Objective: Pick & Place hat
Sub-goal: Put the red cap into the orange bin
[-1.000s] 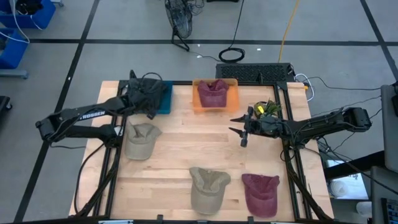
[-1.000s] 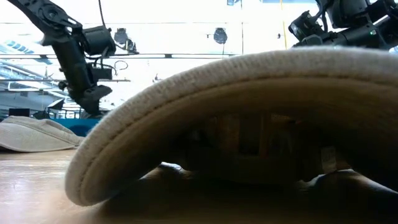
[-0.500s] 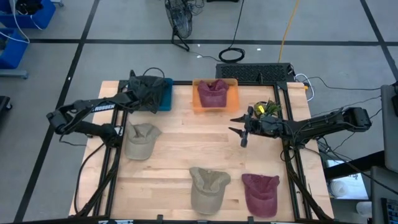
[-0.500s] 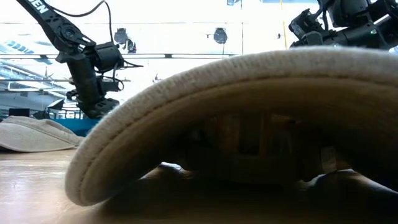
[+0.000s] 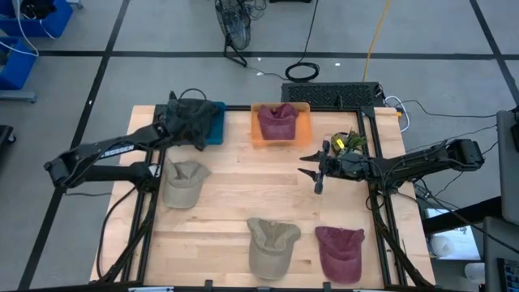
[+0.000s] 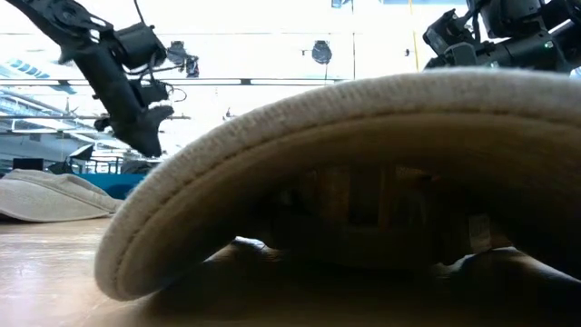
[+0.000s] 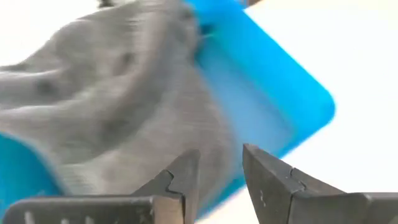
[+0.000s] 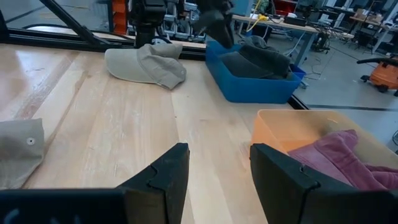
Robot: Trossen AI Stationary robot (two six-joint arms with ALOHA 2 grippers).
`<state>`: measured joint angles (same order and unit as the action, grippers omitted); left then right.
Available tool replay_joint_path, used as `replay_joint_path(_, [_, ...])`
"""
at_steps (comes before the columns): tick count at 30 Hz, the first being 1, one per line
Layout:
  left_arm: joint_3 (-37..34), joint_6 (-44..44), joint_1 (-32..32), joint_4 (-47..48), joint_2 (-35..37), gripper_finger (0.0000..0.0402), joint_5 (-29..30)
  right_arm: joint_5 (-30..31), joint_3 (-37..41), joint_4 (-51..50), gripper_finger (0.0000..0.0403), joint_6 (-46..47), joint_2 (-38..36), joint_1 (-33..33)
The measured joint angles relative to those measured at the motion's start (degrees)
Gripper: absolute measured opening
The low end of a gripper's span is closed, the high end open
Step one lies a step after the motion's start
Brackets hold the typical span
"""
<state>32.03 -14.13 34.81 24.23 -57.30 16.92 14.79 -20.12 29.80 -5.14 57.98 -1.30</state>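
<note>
**Dark hat sits in the blue bin; left gripper hangs just above it**

The landmark is the blue plastic bin (image 5: 212, 124) at the far edge of the wooden table (image 5: 235, 203). A dark grey cloth hat (image 5: 191, 120) lies slumped in it, part of the cloth draped over the bin's wall. The left gripper (image 7: 219, 171) hovers right over that hat, its two dark fingers a little apart with nothing between them. Just beside the bin stands an orange plastic bin (image 5: 302, 130) holding a maroon cloth hat (image 5: 276, 122). Nearer than the blue bin, on the bare wood, lies a beige cloth cap (image 5: 183, 182); closer still, at the near edge, lie another beige cap (image 5: 271, 243) and another maroon cap (image 5: 340, 251). The right gripper (image 5: 315, 172) waits over the table, past the orange bin, fingers spread and empty.

Risks, as I judge them: a fingertip may snag the loose cloth as the left arm lifts, dragging the hat out. The overhanging part could also slide off the wall under its own weight.
</note>
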Motion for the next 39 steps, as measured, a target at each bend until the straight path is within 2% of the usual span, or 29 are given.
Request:
replay_joint_path(6, [0.00,-5.52,-10.16,-0.45,5.38,0.0124,-8.34,-0.03,0.00,3.37,0.0155,3.21,0.00,0.00])
replay_joint_path(9, [0.00,-8.23,-17.26,-2.92,5.84,0.0124,-9.23,-0.04,-0.02,4.49,0.0155,4.73,-0.01,0.00])
replay_joint_path(12, [0.04,-7.66,-24.86,-3.37,5.86,0.0124,-10.45,-0.04,-0.02,3.13,0.0155,6.08,-0.02,-0.19])
replay_joint_path(15, [0.21,-5.87,-31.26,0.13,5.86,0.0124,-13.11,-0.04,-0.02,0.47,0.0155,6.06,-0.02,-0.68])
replay_joint_path(17, [1.59,-6.14,-34.72,6.20,5.84,0.0124,-12.93,-0.09,-0.02,-0.10,0.0155,6.03,-0.02,-0.72])
replay_joint_path(20, [4.62,-9.86,-38.77,14.08,4.90,0.0124,-8.52,-0.11,-0.02,0.12,0.0155,6.53,-0.02,-0.72])
replay_joint_path(23, [7.12,-12.88,-42.15,16.20,3.61,0.0124,-6.46,-2.45,-0.02,1.16,0.0155,7.39,-0.04,-0.70])
replay_joint_path(26, [8.48,-12.66,-44.90,10.42,1.42,0.0124,-2.73,-5.28,-0.02,2.74,0.0155,7.51,-0.02,-0.70])
replay_joint_path(34, [8.60,-2.32,-46.59,-19.62,-7.91,0.0124,16.82,-7.97,-0.02,4.17,0.0155,10.27,-0.02,-1.25])
replay_joint_path(36, [8.66,-0.04,-45.61,-27.07,-10.83,0.0124,17.70,-9.73,-0.02,3.94,0.0155,11.04,-0.02,-2.07])
replay_joint_path(39, [8.63,1.71,-44.10,-32.17,-14.38,0.0124,16.86,-10.31,-0.02,2.73,0.0155,11.76,-0.02,-3.42])
